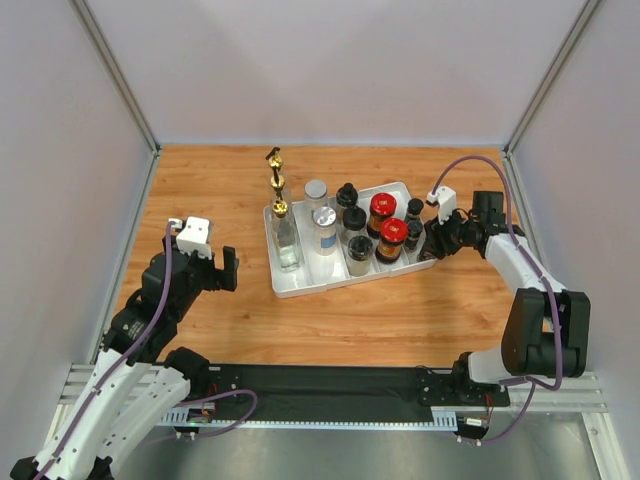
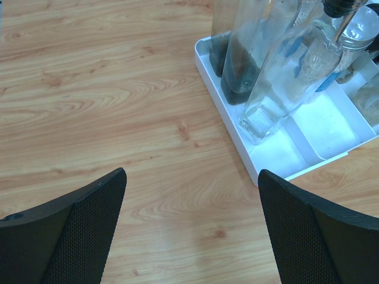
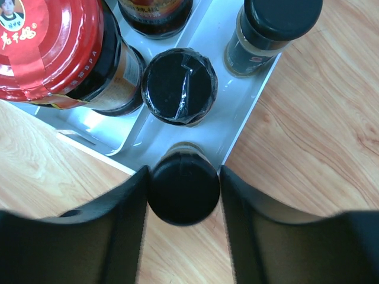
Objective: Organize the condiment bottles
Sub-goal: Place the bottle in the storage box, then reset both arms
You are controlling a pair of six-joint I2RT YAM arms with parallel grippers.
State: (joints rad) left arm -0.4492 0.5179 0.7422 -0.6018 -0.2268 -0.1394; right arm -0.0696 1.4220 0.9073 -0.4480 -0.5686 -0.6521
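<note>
A white divided tray [image 1: 300, 285] holds the condiment bottles: tall clear gold-spouted bottles [image 1: 281, 215] at its left, silver-lidded clear jars [image 1: 323, 218], black-capped jars [image 1: 353, 215] and red-lidded dark jars [image 1: 382, 206]. My right gripper [image 1: 432, 240] is at the tray's right end. In the right wrist view it [image 3: 183, 198] is half open around a small black-capped spice jar [image 3: 183, 188] at the tray's corner [image 3: 249, 100]; whether the jar rests there I cannot tell. My left gripper [image 1: 230, 268] is open and empty over bare wood left of the tray [image 2: 231, 124].
Two more black-capped jars [image 3: 179, 86] [image 3: 275, 23] and a red-lidded jar [image 3: 50, 47] stand close ahead of the jar at my right gripper. A tall clear bottle [image 2: 290, 77] stands at the tray's near-left corner. Grey walls enclose the wooden table [image 1: 200, 190].
</note>
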